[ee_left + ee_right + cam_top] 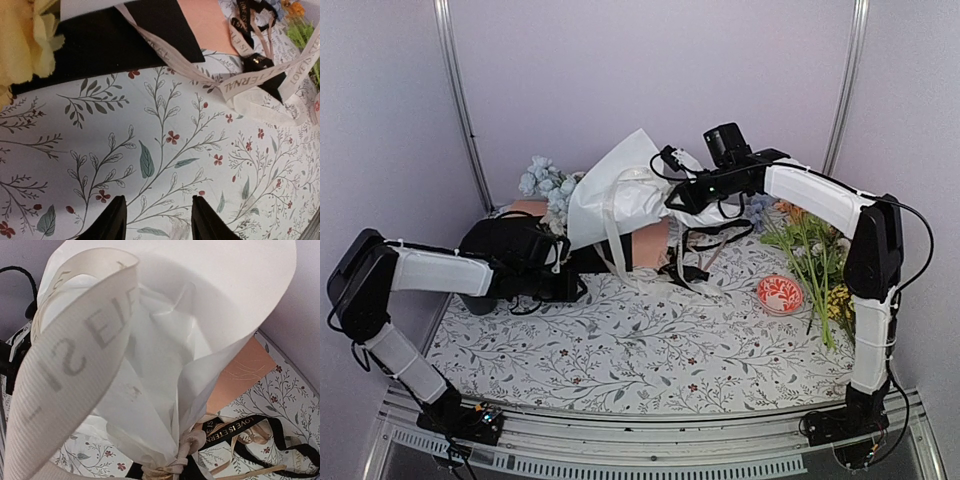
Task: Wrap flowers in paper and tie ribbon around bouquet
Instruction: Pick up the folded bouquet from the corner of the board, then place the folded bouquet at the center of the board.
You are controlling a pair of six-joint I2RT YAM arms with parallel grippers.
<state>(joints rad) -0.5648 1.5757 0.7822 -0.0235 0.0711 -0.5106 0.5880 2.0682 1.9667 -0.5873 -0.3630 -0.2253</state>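
Observation:
The bouquet (620, 192) is a white paper cone held up tilted above the back of the table. Blue flowers (546, 180) show at its wide left end. My right gripper (673, 198) is shut on the cone's narrow end, where the cream ribbon is knotted (186, 456). A broad ribbon loop (75, 365) curls close to the right wrist camera, and the ribbon's tails (616, 245) hang down over the table. The paper (200, 315) flares upward in the right wrist view. My left gripper (159, 202) hovers open over the floral cloth with nothing between its fingers (112, 220).
A black sheet (125, 30) and a peach sheet (650, 240) lie under the bouquet. A black ribbon (705, 255) is tangled right of centre. A red-and-white disc (780, 294) and orange-yellow sprigs (815, 250) sit at the right. A yellow bloom (25, 40) is close to the left wrist camera.

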